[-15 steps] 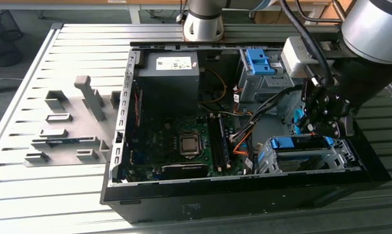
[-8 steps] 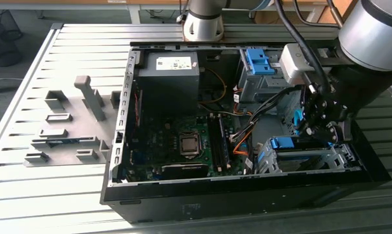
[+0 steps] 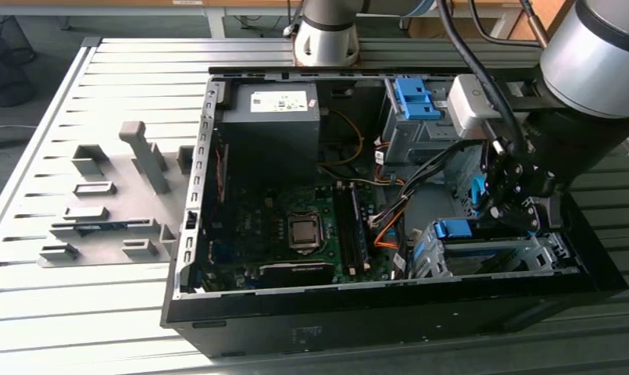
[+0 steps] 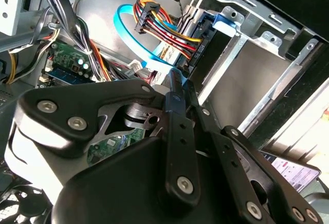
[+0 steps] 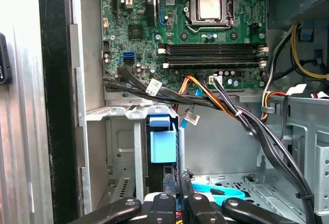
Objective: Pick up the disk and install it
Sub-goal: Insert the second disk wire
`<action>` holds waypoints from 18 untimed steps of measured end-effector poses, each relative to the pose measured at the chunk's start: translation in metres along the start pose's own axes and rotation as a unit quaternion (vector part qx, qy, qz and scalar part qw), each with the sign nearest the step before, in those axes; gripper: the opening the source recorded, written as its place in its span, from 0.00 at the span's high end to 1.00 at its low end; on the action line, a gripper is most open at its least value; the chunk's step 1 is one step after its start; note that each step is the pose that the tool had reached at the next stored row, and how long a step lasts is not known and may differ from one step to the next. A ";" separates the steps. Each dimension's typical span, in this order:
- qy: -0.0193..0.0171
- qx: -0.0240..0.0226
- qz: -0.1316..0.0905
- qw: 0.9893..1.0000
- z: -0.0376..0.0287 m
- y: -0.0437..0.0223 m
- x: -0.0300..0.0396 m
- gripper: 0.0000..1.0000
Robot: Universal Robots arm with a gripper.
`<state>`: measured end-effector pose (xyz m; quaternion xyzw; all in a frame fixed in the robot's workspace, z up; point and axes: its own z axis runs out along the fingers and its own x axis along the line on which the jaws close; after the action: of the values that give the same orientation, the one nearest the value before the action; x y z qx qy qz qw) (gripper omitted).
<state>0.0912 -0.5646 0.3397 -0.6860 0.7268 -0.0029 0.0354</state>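
One disk [image 5: 159, 144] in its bay, jaws together, perhaps gripping its blue tab.

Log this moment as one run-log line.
arm: inside computer case | gripper: above drive cage | blue carrier: standing in cage | disk: seating not visible

**Open case on a slatted table**

A black computer case [image 3: 293, 336] lies open on the slatted metal table [image 3: 74, 312]. Inside sit a green motherboard [image 3: 262, 226] with its processor socket [image 3: 305, 231], a grey power supply [image 3: 267, 125] and bundled cables [image 3: 392, 215] in orange, yellow and black. Metal drive cages [image 3: 497, 258] stand at the exterior view's right. Grey fixtures [image 3: 111, 203] rest on the table at the exterior view's left of the case.
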 end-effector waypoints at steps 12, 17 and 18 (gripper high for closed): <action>-0.004 0.000 0.000 1.000 0.0035 -0.0002 0.0032 0.84; -0.004 0.000 0.001 1.000 0.0038 -0.0010 0.0048 0.84; -0.004 0.000 0.001 1.000 0.0038 -0.0010 0.0048 0.84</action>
<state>0.0922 -0.5693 0.3357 -0.6856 0.7270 -0.0001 0.0381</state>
